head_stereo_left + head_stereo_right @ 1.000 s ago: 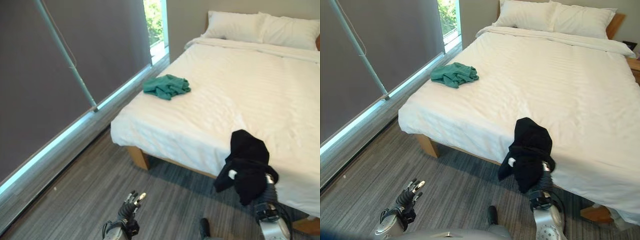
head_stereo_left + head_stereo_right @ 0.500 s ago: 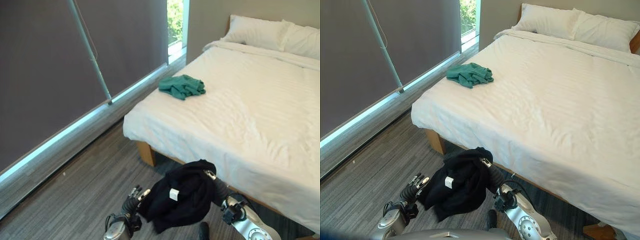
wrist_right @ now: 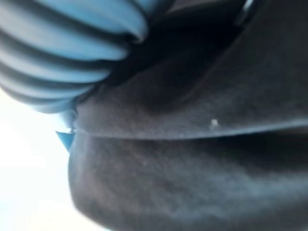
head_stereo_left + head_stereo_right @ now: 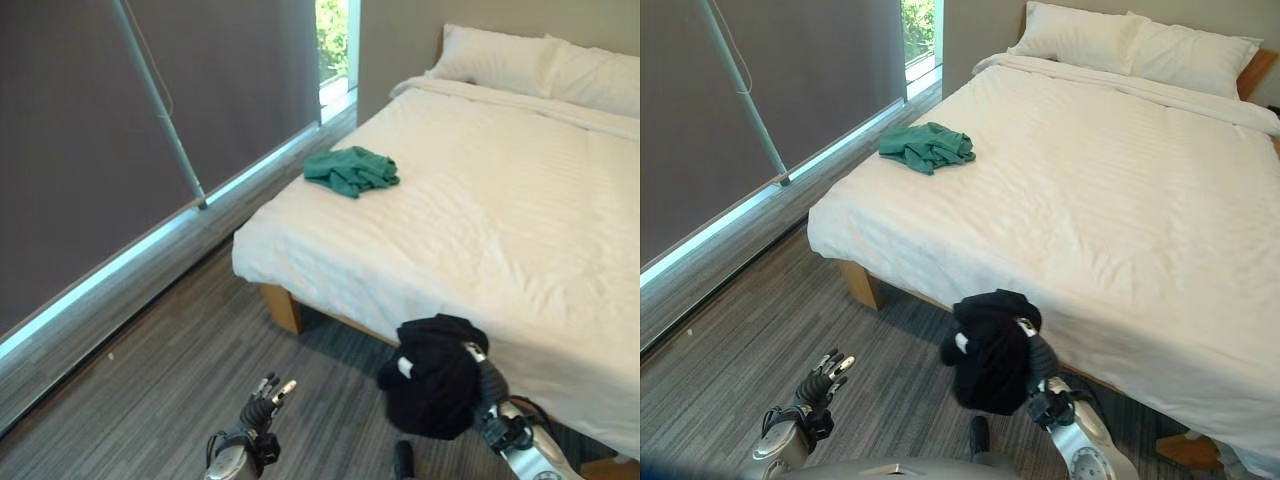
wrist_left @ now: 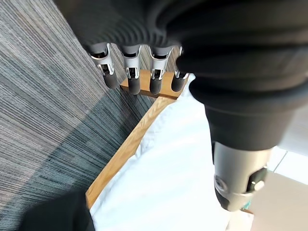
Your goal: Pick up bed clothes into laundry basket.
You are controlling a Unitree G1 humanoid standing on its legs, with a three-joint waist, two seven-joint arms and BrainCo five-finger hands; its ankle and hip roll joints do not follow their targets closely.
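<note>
A black garment hangs in a bunch above the grey floor, close to the near edge of the bed. My right hand is shut on it, mostly buried in the cloth, and dark cloth shows close up in the right wrist view. A crumpled green garment lies on the white sheet near the bed's left edge, far from both hands. My left hand is low over the floor at the lower left, open and holding nothing; its straight fingers point toward the bed's wooden corner.
Two white pillows lie at the head of the bed. A wooden bed leg stands at the near left corner. Grey blinds and a low window strip run along the left wall, with striped grey floor between them and the bed.
My right hand has swung the black garment from near the left hand back to the right, beside the bed's edge. The camera has shifted too. The left hand has barely moved.
</note>
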